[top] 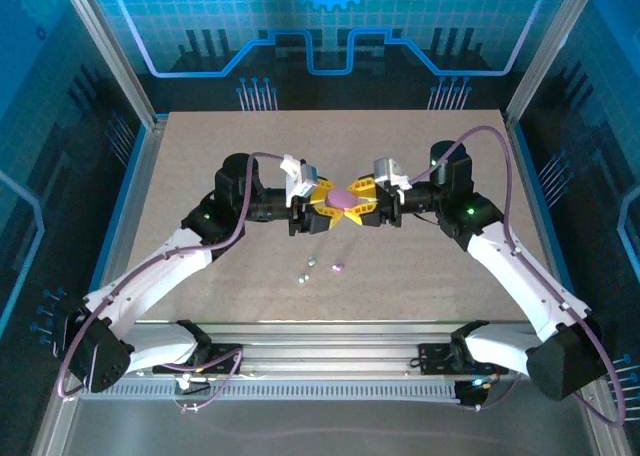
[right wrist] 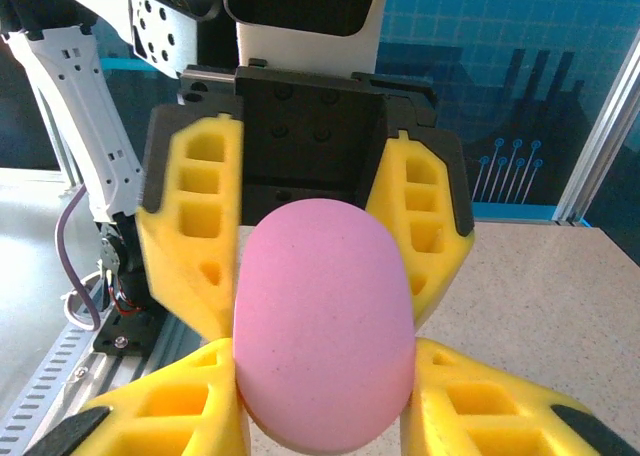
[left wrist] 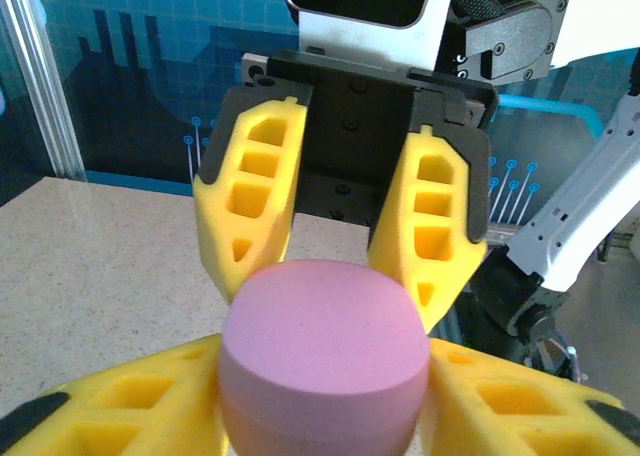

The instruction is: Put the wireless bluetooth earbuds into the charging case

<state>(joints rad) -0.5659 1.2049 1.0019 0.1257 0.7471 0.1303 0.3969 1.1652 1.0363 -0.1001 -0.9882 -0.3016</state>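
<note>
Between both hands, pink case

The desk is a pale beige, finely speckled slab, squarish, bordered left and right by metal framing and closed along its near edge by a ribbed aluminium rail. Three tiny pieces lie directly on it, a little near of its middle and close together without touching. A pale earbud is nearest, a second pale earbud is just beyond it to the right, and a purple earbud lies farther right. They are so small from above that their shape is hard to make out. The wrist views show bare speckled desk surface.
</note>
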